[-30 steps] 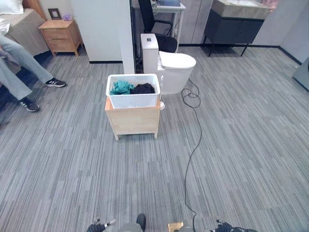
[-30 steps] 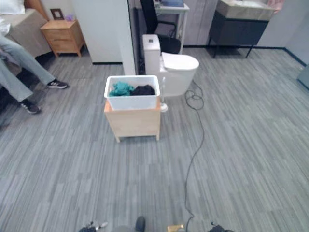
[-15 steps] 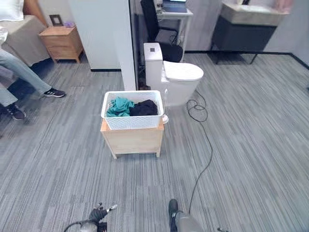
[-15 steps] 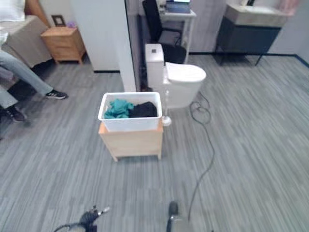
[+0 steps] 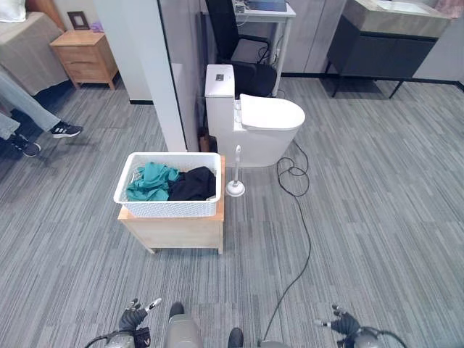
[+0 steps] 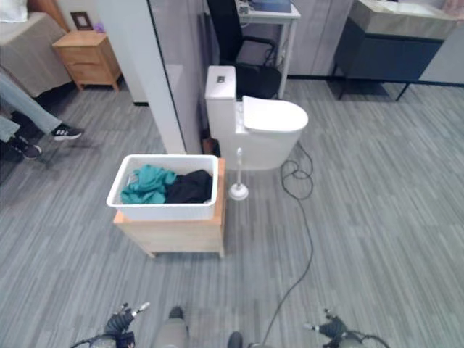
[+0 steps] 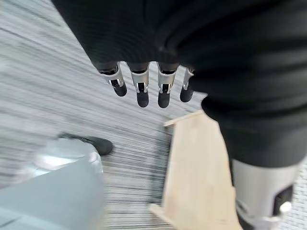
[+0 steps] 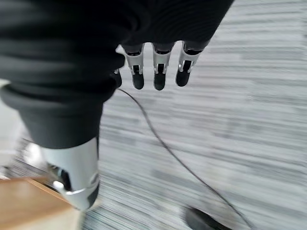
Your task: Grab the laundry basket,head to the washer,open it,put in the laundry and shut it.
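A white laundry basket (image 5: 168, 206) with a teal cloth (image 5: 148, 180) and a black cloth (image 5: 193, 183) inside stands on a low wooden stand (image 5: 174, 231), left of centre on the floor. My left hand (image 5: 133, 317) hangs at the bottom left, well short of the stand, its fingers (image 7: 140, 86) relaxed and holding nothing. At the bottom right my right hand (image 5: 342, 322) hangs the same way, fingers (image 8: 157, 71) loose and empty. The wooden stand (image 7: 196, 167) also shows past the left hand in the left wrist view.
A white toilet (image 5: 250, 119) with a brush (image 5: 235, 187) stands just behind and right of the basket, beside a white partition wall (image 5: 148, 65). A person's legs and shoes (image 5: 43, 127) are at the far left near a wooden nightstand (image 5: 80, 52). A dark cabinet (image 5: 388, 40) stands at the back right.
The camera has moved closer and to the right, so the basket and stand now sit lower and further left in view. Both hands still hang empty.
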